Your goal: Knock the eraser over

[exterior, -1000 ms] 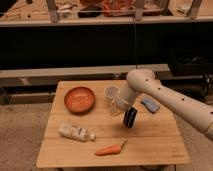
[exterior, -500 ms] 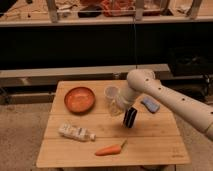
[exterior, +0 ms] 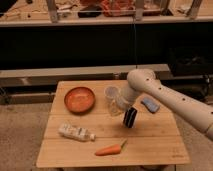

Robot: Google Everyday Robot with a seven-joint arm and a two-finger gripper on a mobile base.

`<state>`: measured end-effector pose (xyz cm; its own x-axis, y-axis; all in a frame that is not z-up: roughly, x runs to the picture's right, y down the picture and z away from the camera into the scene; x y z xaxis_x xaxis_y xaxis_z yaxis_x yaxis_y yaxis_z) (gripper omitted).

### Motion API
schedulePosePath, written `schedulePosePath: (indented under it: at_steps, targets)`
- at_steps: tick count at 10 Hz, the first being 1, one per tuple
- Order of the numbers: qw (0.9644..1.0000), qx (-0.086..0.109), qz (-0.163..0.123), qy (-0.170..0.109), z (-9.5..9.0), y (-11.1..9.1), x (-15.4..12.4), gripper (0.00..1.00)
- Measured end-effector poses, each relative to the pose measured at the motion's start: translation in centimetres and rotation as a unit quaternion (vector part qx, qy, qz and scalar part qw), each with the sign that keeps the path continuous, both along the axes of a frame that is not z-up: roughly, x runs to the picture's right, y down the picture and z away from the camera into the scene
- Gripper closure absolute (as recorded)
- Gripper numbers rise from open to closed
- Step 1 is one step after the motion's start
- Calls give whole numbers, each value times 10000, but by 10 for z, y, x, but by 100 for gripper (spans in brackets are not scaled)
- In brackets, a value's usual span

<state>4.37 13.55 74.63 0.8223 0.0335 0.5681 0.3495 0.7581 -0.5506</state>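
Dark shelving backs a pale wooden desk (exterior: 150, 145) at mid-frame. Just right of centre, the jaws of the gripper (exterior: 126, 107) hang above the desk; whether they are apart or together cannot be told. The gripper's black fingers lean, tilted, beside a translucent plastic cup (exterior: 112, 97). The toppling push does not seem under way; next calls for making the sweep until the eraser lies flat. Against the earlier frames, the view looks unchanged, the arm scarcely shifted.
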Motion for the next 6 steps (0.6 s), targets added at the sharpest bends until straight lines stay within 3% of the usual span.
schedulePosePath:
  at_steps: [6]
  targets:
    - [10000,-22,27,2,-1,-1,0,100]
